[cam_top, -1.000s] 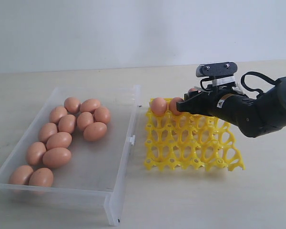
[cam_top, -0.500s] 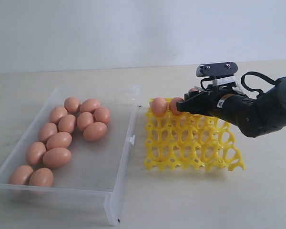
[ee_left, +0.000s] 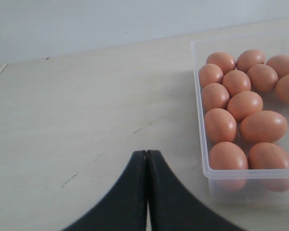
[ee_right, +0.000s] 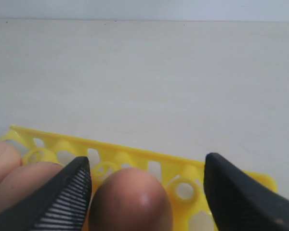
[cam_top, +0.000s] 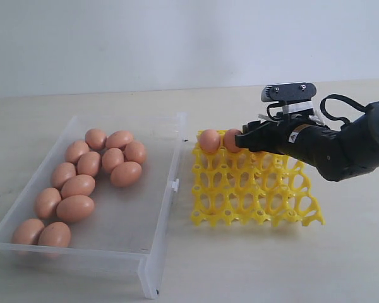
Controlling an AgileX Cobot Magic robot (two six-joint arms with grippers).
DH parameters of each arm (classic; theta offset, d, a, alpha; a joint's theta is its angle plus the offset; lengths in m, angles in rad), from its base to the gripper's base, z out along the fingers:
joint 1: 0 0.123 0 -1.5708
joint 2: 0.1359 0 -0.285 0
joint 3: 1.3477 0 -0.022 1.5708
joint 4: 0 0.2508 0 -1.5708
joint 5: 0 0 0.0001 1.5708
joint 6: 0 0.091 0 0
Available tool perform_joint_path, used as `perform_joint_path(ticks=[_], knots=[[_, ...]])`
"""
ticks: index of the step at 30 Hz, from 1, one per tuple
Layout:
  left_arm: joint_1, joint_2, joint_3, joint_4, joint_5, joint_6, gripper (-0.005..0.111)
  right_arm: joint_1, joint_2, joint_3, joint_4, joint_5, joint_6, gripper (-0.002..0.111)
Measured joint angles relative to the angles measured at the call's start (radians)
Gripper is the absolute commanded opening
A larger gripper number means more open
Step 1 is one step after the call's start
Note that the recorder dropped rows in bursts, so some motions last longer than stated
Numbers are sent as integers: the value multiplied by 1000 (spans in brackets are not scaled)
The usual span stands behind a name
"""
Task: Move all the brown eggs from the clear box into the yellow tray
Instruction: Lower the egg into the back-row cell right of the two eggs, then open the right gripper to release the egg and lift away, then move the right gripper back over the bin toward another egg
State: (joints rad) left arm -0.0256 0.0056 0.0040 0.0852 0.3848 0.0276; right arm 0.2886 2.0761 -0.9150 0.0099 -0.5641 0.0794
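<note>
The right jaws have just spread, releasing the brown egg, now seated along the yellow tray's far edge beside two others. Left jaws clenched, empty. Many brown eggs wait in the clear box.

No text, brand name, number or sign can be read in any of the three views. The one mark that looks printed is a small pale sticker on the right arm, close to the wrist, and it is too small to make out.
</note>
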Motion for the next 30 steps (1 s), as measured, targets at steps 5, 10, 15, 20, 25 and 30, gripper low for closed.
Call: perform_joint_path(ticks=[5, 10, 15, 20, 25, 30], knots=[[0, 0, 0, 0, 0, 0, 0, 0, 0, 0, 2, 13, 0, 66], [0, 0, 0, 0, 0, 0, 0, 0, -22, -1, 2, 43, 0, 66], [0, 0, 0, 0, 0, 0, 0, 0, -93, -1, 15, 73, 0, 65], [0, 0, 0, 0, 0, 0, 0, 0, -202, -14, 21, 189, 0, 57], [0, 0, 0, 0, 0, 0, 0, 19, -314, -76, 61, 498, -4, 15], [0, 0, 0, 0, 0, 0, 0, 121, -405, -182, 84, 802, -216, 0]])
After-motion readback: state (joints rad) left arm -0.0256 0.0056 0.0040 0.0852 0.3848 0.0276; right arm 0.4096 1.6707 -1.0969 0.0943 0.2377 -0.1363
